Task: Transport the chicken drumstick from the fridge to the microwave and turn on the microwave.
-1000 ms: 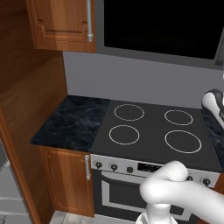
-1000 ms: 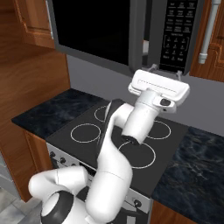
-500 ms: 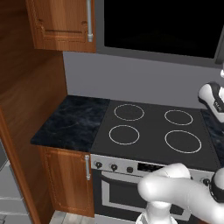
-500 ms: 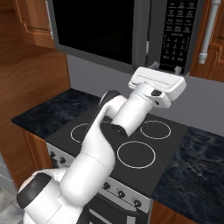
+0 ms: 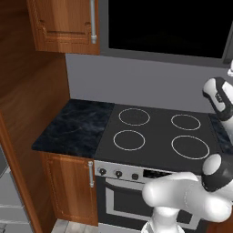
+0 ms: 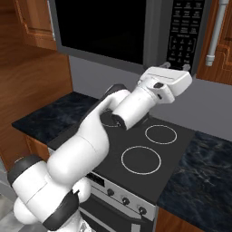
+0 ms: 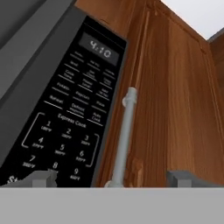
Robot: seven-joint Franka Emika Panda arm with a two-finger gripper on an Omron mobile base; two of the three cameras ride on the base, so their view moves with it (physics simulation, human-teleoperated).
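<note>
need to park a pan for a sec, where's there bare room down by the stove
The dark marble counter left of the stovetop, bordered by the wooden side panel and grey back wall, is bare. So is the counter patch right of the stovetop. All four burner rings are free. It is crowded only above the stovetop's right rear, where the gripper reaches to the microwave keypad.

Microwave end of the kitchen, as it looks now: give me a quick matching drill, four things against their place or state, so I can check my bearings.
Things:
1. black-fronted microwave
2. black keypad panel with white labels
3. grey bar handle on the wooden cabinet
4. two-finger gripper

Place or state:
A. raised just below the keypad, fingers apart
B. door slightly ajar, mounted above the stovetop
C. beside the keypad, on the side away from the door glass
D. display reads 4:10

Pairs: 1-B, 2-D, 3-C, 4-A
</note>
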